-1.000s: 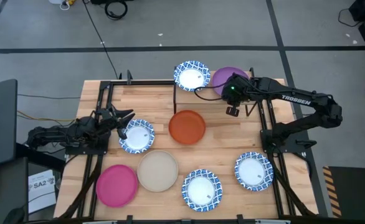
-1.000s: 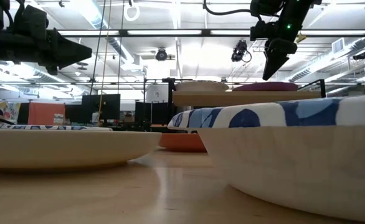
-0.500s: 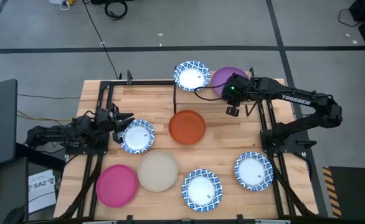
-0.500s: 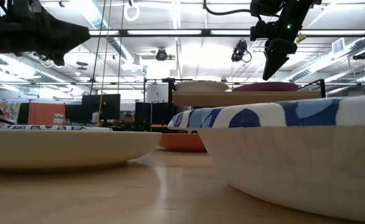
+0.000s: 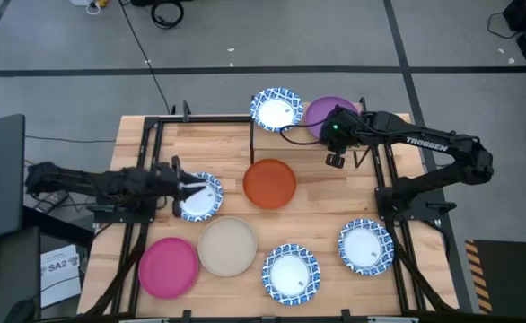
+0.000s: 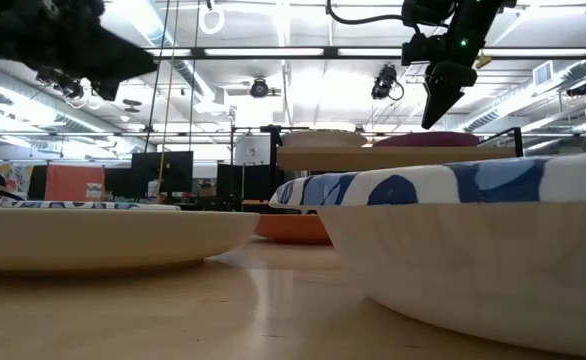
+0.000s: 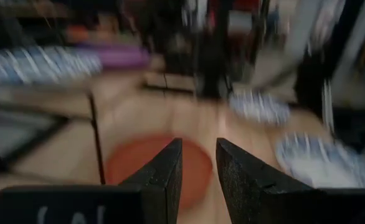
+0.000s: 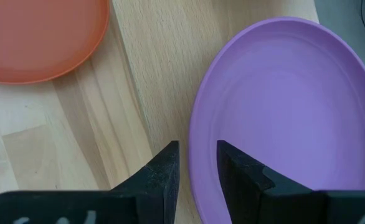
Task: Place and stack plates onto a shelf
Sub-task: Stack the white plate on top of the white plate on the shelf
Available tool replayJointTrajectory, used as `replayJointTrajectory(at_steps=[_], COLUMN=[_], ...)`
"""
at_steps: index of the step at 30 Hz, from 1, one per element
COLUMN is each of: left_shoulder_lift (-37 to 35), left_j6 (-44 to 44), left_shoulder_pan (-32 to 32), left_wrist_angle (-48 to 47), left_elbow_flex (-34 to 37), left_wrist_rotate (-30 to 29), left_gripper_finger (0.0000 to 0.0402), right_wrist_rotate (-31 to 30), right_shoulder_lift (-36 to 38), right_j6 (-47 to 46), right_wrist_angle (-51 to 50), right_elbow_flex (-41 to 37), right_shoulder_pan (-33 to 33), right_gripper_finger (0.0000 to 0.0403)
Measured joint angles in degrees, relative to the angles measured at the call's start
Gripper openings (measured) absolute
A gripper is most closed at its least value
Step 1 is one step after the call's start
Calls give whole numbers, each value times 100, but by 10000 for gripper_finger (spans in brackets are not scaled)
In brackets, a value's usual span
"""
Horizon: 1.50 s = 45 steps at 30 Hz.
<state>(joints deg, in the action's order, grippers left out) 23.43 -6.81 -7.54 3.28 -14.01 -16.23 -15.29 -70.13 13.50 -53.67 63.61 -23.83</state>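
The shelf (image 6: 373,157) stands at the table's far edge. It carries a blue-rimmed white plate (image 5: 276,109) and the purple plate (image 5: 317,108), each resting on its base. My right gripper (image 5: 335,161) is partly open and hangs above the shelf's near edge, just beside the purple plate's rim (image 8: 198,124). My left gripper (image 5: 189,187) is partly open, well above the table (image 6: 153,62), over the left rim of another blue-rimmed plate (image 5: 205,199). The orange plate (image 5: 269,183) lies on the table between the two grippers and shows ahead of the left fingers (image 7: 148,165).
Near the table's front edge lie the pink plate (image 5: 168,266), the beige plate (image 5: 227,246) and two blue-rimmed plates (image 5: 290,274) (image 5: 365,247). Black frame rails run along the table's left and right sides. Bare wood shows between the orange plate and the right rail.
My left gripper has moved toward the table's near edge and a little toward its right, from beside the blue-rimmed plate to over that plate's left rim, and the arm has stretched out behind it. No plate has moved.
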Motion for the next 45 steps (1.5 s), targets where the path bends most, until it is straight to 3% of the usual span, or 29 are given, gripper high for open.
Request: replayJointTrajectory(at_steps=[7, 15, 25, 31, 37, 45], left_shoulder_lift=[1078, 1983, 2614, 2941, 3335, 3935], left_j6=[-730, -1624, -3326, -3397, -2672, -2250], left_shoulder_pan=[-653, -1399, -1699, -1697, -1697, -1697], left_wrist_angle=[-2074, -3637, -4429, -4927, -4991, -4966], left_elbow_flex=[-1100, -1869, -1951, -1951, -1951, -1949], left_wrist_rotate=[9, 266, 901, 828, 766, 565], left_gripper_finger=[103, 103, 105, 140, 183, 192], right_wrist_rotate=[0, 0, 0, 0, 0, 0], right_shoulder_lift=[0, 0, 2, 2, 2, 2], right_j6=[0, 0, 0, 0, 0, 0], right_wrist_angle=[0, 0, 4, 7, 18, 41], right_elbow_flex=[0, 0, 0, 2, 2, 2], right_shoulder_pan=[-1, 1, 0, 1, -1, 0], right_gripper_finger=[113, 113, 113, 113, 113, 113])
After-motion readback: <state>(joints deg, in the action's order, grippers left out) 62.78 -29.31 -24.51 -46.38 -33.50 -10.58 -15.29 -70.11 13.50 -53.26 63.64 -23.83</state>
